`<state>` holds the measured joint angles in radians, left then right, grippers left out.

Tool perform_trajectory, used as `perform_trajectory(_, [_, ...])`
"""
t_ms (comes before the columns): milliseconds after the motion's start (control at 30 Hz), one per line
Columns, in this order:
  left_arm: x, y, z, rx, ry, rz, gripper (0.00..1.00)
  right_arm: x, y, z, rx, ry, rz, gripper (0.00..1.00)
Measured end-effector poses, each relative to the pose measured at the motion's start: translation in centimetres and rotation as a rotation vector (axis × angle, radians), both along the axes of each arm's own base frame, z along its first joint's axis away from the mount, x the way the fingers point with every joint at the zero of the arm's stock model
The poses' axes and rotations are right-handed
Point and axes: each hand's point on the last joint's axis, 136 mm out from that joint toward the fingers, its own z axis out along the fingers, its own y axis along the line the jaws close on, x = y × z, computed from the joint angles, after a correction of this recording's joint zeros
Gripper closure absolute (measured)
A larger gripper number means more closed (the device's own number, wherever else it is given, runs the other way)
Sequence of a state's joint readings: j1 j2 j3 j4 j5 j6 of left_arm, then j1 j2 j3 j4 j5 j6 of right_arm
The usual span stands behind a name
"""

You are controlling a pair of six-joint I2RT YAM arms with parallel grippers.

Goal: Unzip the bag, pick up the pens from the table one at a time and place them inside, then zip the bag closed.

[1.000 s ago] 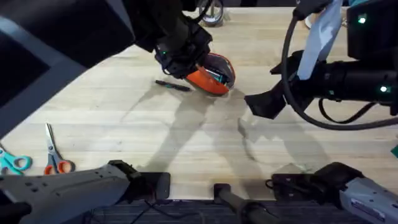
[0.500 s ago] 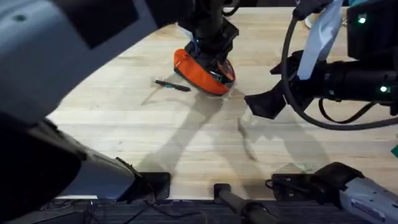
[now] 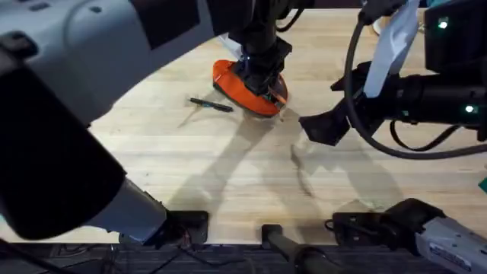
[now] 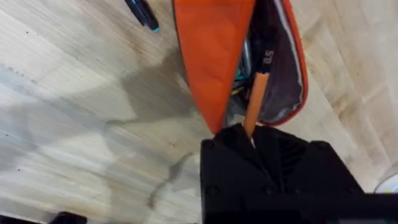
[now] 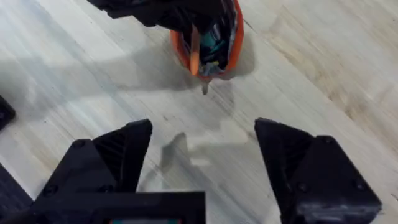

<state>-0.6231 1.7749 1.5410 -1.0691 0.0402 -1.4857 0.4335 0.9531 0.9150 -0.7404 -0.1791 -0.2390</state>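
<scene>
Bag [image 3: 242,88]: orange pouch, lying on the table [image 3: 228,175] at the far middle, unzipped. From overhead its mouth is largely covered by the left arm. In the left wrist view [image 4: 214,56] the mouth is seen gaping, with a dark lining and other contents inside. In the right wrist view [image 5: 214,46] the bag is seen end-on, with a small pull tab hanging at its near tip.

Orange pen [image 4: 255,106]: held in the left gripper [image 4: 252,140], whose fingers are closed on its upper end. The pen's lower part is pointed into the open mouth of the bag. In the right wrist view the pen [image 5: 194,53] is seen as a pale orange stick at the bag's opening, under the left gripper [image 5: 186,18]. From overhead the pen cannot be made out with certainty beneath the left gripper [image 3: 259,72].

Black pen [image 3: 211,104]: lying flat on the table just beside the bag, apart from it, on the left arm's side. In the left wrist view one end of it [image 4: 143,12] is seen, with a small teal tip.

Right gripper [image 5: 202,155]: jaws spread wide, nothing between them, held above bare table near the bag. From overhead it [image 3: 319,125] is seen to the right of the bag, not touching it.
</scene>
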Motion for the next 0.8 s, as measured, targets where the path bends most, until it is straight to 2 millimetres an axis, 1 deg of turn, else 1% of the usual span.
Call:
perform_trajectory(133, [0.2, 0.2, -0.5, 0.018, 0.004, 0.015, 0.961, 0.0, 0.0, 0.0, 0.000, 0.000, 0.000, 0.003])
perform_trajectory(633, [1.1, 1.3, -0.5, 0.068, -0.038, 0.059, 0.961, 0.0, 0.0, 0.0, 0.000, 0.000, 0.000, 0.003])
perform_trajectory(800, [1.5, 1.1, -1.3, 0.074, -0.031, 0.060, 0.961, 0.0, 0.0, 0.0, 0.000, 0.000, 0.000, 0.003])
